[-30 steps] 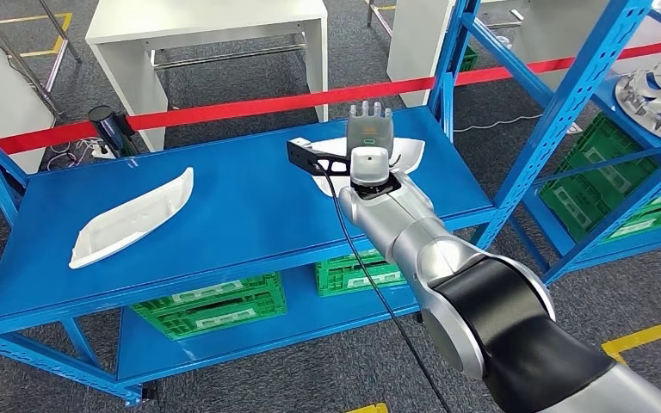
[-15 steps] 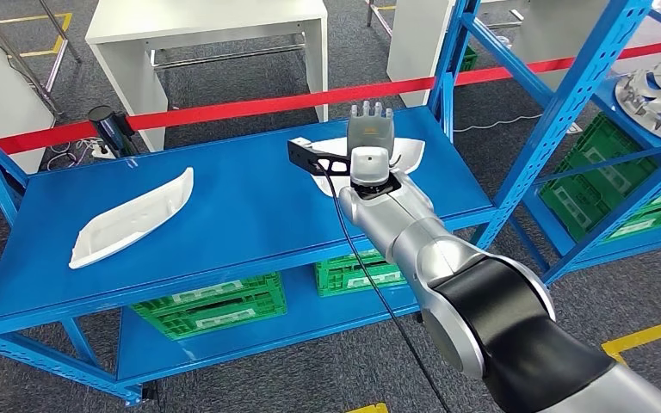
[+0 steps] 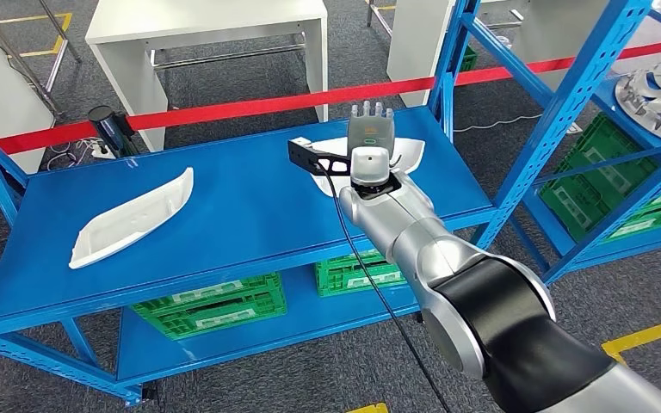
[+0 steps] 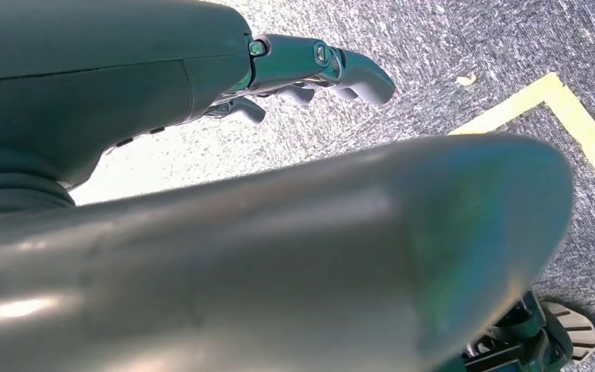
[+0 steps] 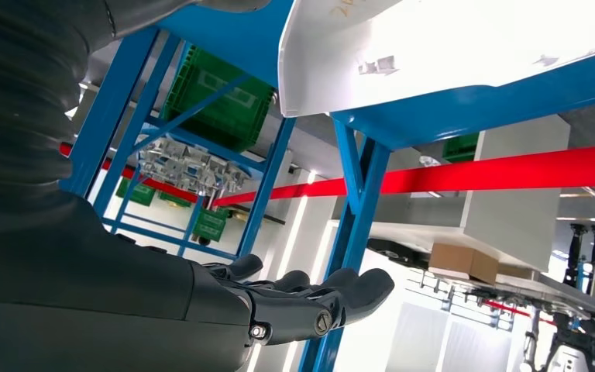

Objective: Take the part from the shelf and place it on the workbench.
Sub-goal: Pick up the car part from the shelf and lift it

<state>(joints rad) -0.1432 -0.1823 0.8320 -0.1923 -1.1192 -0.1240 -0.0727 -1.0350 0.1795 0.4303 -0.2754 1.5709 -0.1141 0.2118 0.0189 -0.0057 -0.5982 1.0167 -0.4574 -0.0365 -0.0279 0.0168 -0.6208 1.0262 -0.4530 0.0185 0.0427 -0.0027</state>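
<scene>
- Left hand point(image 4: 310, 66) hangs over grey carpet floor point(image 4: 465, 46), fingers apart, nothing in it.
- White part point(image 3: 133, 219) lies flat at left of the blue shelf point(image 3: 250, 206), untouched.
- Right hand point(image 3: 370, 129) reaches over the shelf's right end, fingers extended and empty, above a second white part point(image 3: 410, 153) lying there; contact not clear.
- Green crates point(image 3: 211, 303) sit on the lower level.
</scene>
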